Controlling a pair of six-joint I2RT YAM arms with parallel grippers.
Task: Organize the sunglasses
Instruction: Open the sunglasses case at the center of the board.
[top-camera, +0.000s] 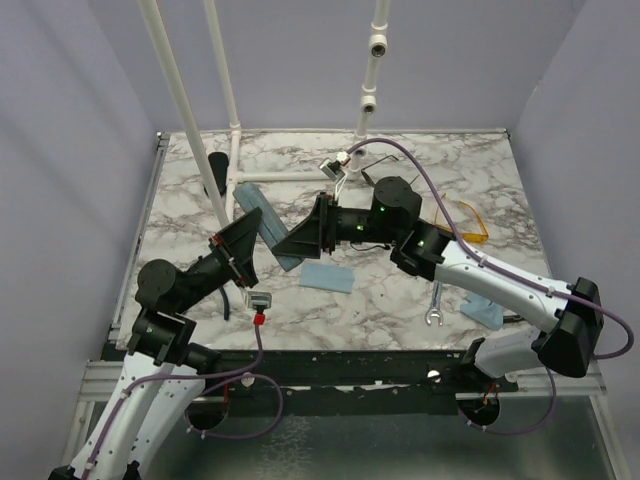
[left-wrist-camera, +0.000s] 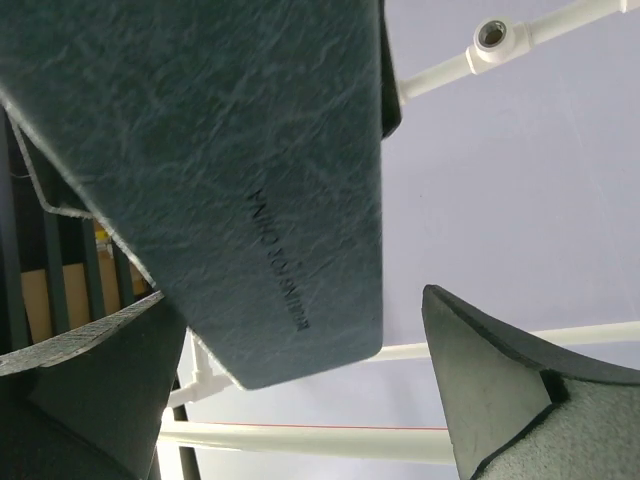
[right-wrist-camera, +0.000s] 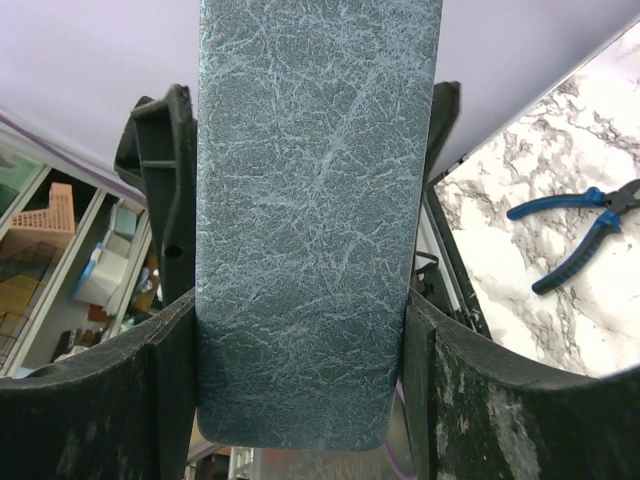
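Observation:
A blue-grey oblong case (top-camera: 265, 222) is held off the table at the centre left, tilted. My right gripper (top-camera: 288, 240) is shut on its sides; in the right wrist view the case (right-wrist-camera: 318, 200) fills the gap between both fingers (right-wrist-camera: 110, 400). My left gripper (top-camera: 247, 252) stands open right beside the case's left end. In the left wrist view a corner of the case (left-wrist-camera: 230, 170) hangs between the spread fingers (left-wrist-camera: 510, 390), with a clear gap to the right one. The translucent yellow-orange sunglasses (top-camera: 466, 220) lie on the table at the right.
A light blue cloth (top-camera: 327, 277) lies below the case, and a second one (top-camera: 482, 310) lies at the front right. A wrench (top-camera: 435, 305) is near the right arm. Blue-handled pliers (right-wrist-camera: 575, 235) lie on the marble. A black cylinder (top-camera: 216, 170) and white pipes (top-camera: 180, 110) stand at the back left.

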